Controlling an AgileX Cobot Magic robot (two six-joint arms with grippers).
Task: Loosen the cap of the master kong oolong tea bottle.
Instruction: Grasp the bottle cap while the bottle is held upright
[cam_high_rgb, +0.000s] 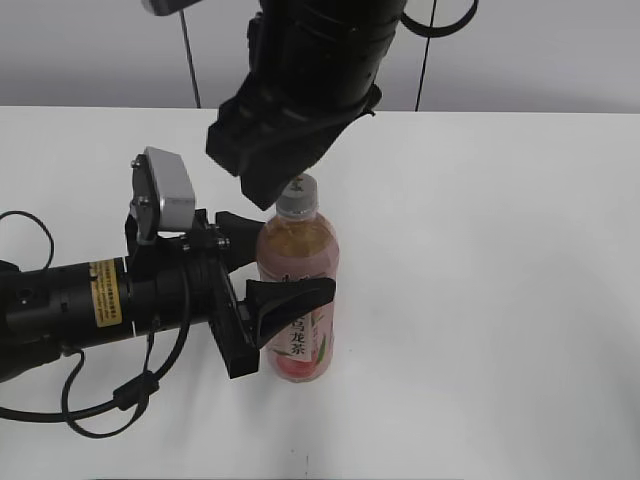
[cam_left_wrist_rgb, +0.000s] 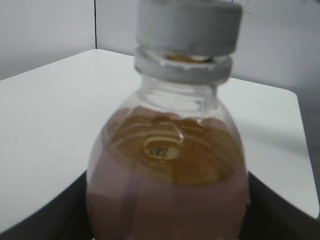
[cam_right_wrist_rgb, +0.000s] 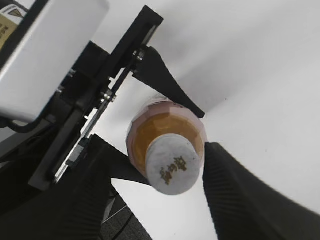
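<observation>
The master kong oolong tea bottle (cam_high_rgb: 300, 262) stands upright on the white table (cam_high_rgb: 500, 300), pink label to the front. Its white cap (cam_high_rgb: 298, 195) with a dark logo is on the neck. My left gripper (cam_high_rgb: 292, 256) comes in from the left and is shut on the bottle's body, one black finger behind and one in front. The left wrist view shows the bottle (cam_left_wrist_rgb: 167, 165) and cap (cam_left_wrist_rgb: 187, 25) close up between the fingers (cam_left_wrist_rgb: 167, 222). My right gripper (cam_high_rgb: 272, 188) hangs just above the cap, open. In the right wrist view its ribbed fingers (cam_right_wrist_rgb: 172, 177) flank the cap (cam_right_wrist_rgb: 172, 165) with gaps.
The left arm's wrist camera (cam_high_rgb: 168, 192) and black body (cam_high_rgb: 80, 305) lie along the table's left side, with cables (cam_high_rgb: 110, 400) near the front edge. A grey wall (cam_high_rgb: 560, 50) stands behind the table.
</observation>
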